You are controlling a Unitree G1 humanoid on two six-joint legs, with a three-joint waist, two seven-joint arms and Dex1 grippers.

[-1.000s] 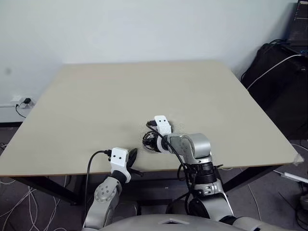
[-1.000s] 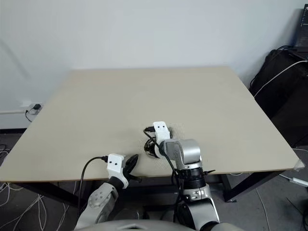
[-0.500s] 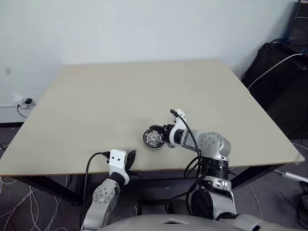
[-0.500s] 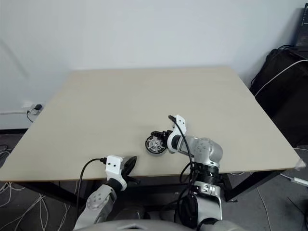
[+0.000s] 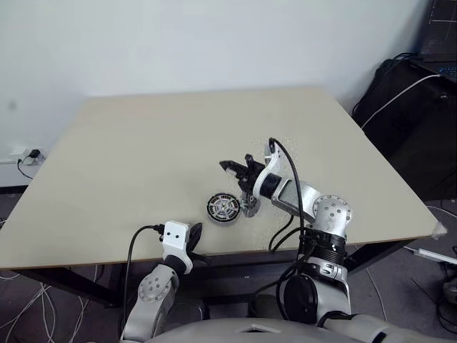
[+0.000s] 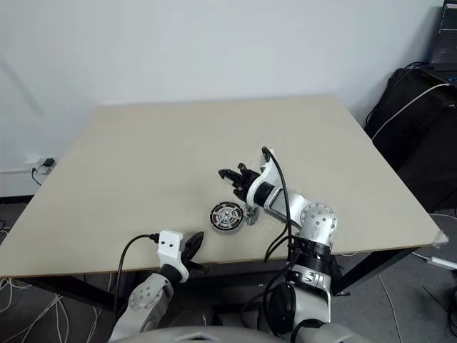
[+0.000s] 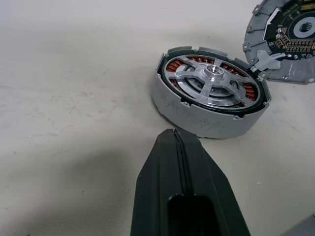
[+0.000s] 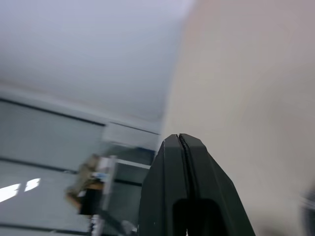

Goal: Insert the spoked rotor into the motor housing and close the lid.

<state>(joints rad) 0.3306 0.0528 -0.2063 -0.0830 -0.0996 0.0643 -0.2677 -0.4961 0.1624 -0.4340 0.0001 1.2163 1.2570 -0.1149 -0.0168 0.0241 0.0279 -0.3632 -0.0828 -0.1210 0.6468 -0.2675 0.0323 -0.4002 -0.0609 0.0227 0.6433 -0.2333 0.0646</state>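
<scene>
a beige tabletop (image 5: 143, 143) fills the head views; the motor housing (image 5: 223, 207) sits near its front edge, spoked rotor (image 7: 212, 84) seated inside. above it the right tool (image 5: 230, 167) hangs closed, empty. left wrist view: the left tool (image 7: 175, 139) closed, empty, near the housing; the lid (image 7: 290, 39) lies just beyond. right wrist view: fingers pressed together.

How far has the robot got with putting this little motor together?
Not done yet: the spoked rotor sits inside the motor housing, with copper windings showing between its spokes. In hand: nothing. The right fingers are shut and empty above the table, and the left fingers are shut near the housing. Left: the lid lies beside the housing, not yet on.
</scene>
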